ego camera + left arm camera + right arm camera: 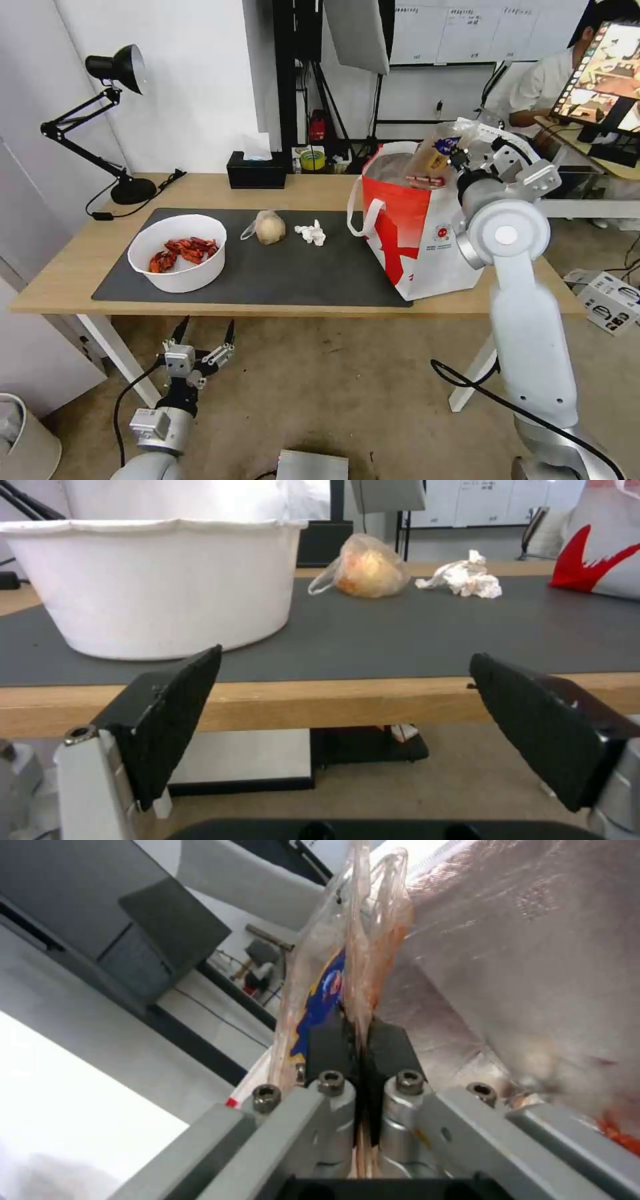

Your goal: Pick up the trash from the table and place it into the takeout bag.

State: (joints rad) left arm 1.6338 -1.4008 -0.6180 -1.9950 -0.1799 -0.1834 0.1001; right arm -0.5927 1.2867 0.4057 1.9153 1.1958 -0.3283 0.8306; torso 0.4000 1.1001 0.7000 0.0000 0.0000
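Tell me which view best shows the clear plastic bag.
The right wrist view: the right end effector is shut on the clear plastic bag beside the takeout bag lining. The head view shows it small, over the bag. The left wrist view misses it.

The takeout bag's [427, 227] open mouth is taken up by the clear plastic bag [433, 157] pinched upright in the right gripper [459, 160], with foil lining close on one side. On the tabletop [200, 187], bare mat [320, 267] lies between the white bowl [179, 253], the knotted bag [268, 227], the crumpled tissue [312, 233] and the takeout bag. The left gripper [347, 700], pads spread, hangs just in front of the tabletop's front edge, the bowl's wall just beyond. Behind, a tissue box [257, 170] and desk lamp [113, 120] line the far edge.
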